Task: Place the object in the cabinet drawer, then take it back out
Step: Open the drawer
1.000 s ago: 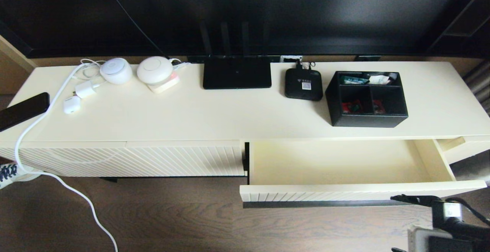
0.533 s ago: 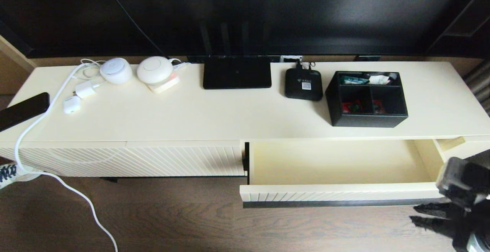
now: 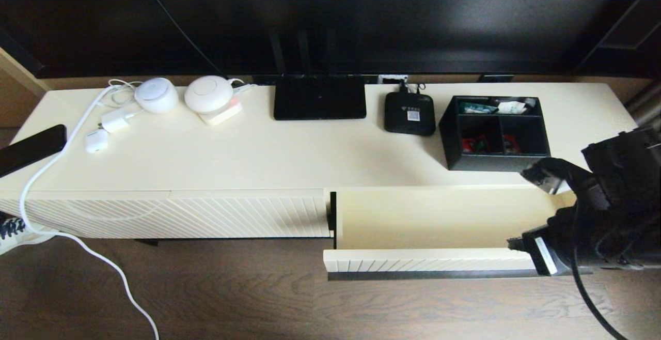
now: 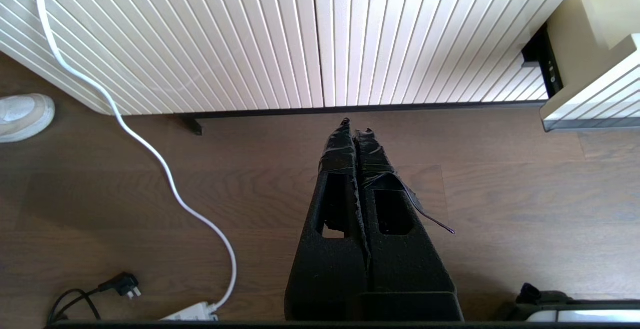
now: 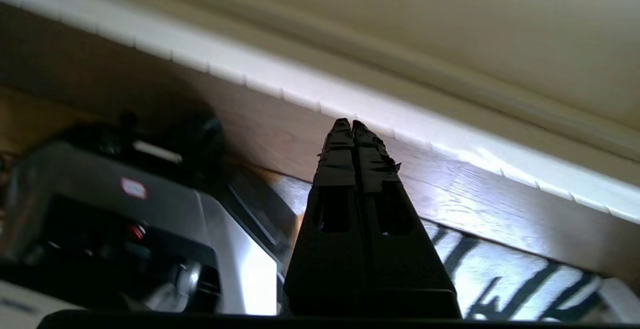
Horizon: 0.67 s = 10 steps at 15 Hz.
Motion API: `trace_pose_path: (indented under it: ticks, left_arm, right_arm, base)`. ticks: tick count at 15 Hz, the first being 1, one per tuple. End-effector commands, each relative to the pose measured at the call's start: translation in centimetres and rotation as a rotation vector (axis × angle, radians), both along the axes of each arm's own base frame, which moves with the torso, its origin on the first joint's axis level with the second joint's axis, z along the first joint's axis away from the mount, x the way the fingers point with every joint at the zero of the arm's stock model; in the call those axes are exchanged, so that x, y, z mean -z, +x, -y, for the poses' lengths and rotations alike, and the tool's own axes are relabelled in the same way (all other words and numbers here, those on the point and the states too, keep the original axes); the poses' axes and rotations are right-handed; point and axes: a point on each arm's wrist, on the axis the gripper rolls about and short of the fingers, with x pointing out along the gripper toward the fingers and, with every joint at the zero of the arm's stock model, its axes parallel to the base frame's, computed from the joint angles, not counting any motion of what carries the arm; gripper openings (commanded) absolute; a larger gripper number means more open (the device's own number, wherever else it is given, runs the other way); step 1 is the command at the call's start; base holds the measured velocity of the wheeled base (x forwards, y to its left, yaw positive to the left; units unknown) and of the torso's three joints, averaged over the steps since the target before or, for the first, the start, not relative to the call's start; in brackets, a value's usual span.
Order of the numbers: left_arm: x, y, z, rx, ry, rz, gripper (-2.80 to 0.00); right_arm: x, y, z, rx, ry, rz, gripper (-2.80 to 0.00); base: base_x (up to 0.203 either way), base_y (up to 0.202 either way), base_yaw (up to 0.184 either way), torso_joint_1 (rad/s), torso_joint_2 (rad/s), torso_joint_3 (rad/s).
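Observation:
The black three-compartment organizer box (image 3: pixel 494 133) stands on the cabinet top at the right, with red and white packets inside and nothing touching it. Just in front of it the cream cabinet drawer (image 3: pixel 439 221) is pulled open and holds nothing; its dark handle bar (image 3: pixel 428 275) runs under the ribbed front. My right gripper (image 3: pixel 517 247) is shut and empty at the drawer's front right corner, and its arm hides the drawer's right end. In the right wrist view the shut right gripper (image 5: pixel 352 123) sits over floor beside the drawer's front edge (image 5: pixel 350 104). My left gripper (image 4: pixel 355 125) is shut and parked low over the floor.
On the cabinet top are a flat black router (image 3: pixel 319 97), a small black set-top box (image 3: pixel 409 113), white round devices (image 3: pixel 208 94) with chargers, and a phone (image 3: pixel 31 149) at the left edge. A white cable (image 3: pixel 51 164) trails to the floor. A closed ribbed front (image 4: pixel 250 44) faces my left gripper.
My right arm has swung up from low in front of the drawer to the drawer's right end, now covering that end. The organizer box and drawer have not moved.

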Motion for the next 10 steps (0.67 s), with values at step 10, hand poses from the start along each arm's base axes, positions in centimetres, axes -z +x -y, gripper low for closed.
trace_pose_path:
  ticks: [10]
  left_arm:
    - [0.0,0.0,0.0,0.000,0.001,0.000,-2.80]
  right_arm:
    - [3.6,8.1,-2.7,0.150,-0.077,-0.044,-2.80]
  base:
    - [0.000,0.000,0.000,0.000,0.00,0.000]
